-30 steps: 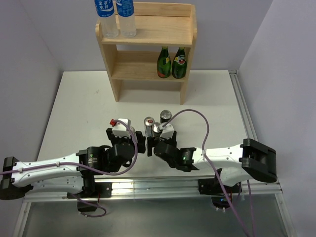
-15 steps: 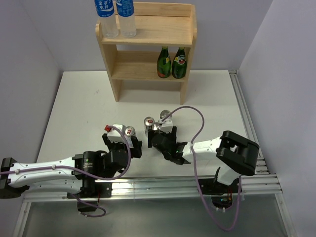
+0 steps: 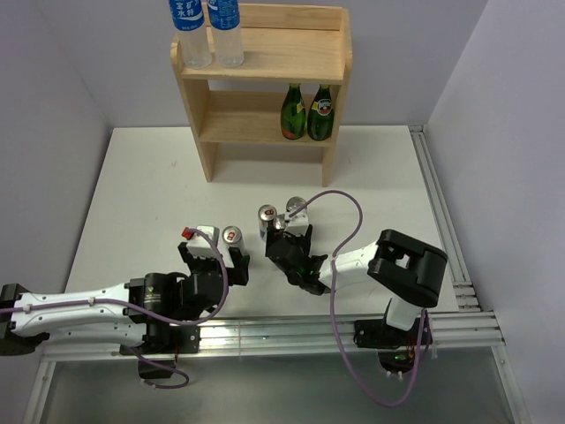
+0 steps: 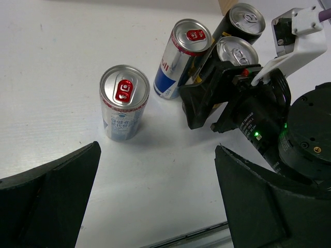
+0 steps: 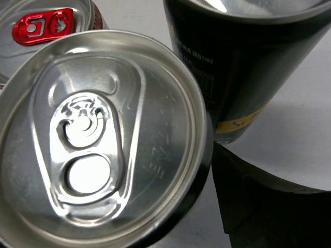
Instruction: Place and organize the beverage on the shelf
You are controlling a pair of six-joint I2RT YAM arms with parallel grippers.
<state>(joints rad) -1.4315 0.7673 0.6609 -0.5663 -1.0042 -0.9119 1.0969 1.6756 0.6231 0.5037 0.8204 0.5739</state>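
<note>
Two clear water bottles with blue caps [image 3: 209, 34] stand on the top tier of the light-wood shelf [image 3: 265, 66], and four cans stand on the white tabletop [image 3: 150, 194]. The left hand [image 4: 156, 155] gapes wide and empty, with a slim silver can [image 4: 124, 103] upright just ahead of it. The right hand [image 3: 281, 231] is closing around a tall black-and-gold can [image 5: 98, 139], with a second black-and-gold can [image 5: 232, 67] and another silver can [image 4: 181, 59] just beside.

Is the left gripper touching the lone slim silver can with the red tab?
Apart. The left wrist view shows bare table between the left gripper and the slim silver can.
</note>
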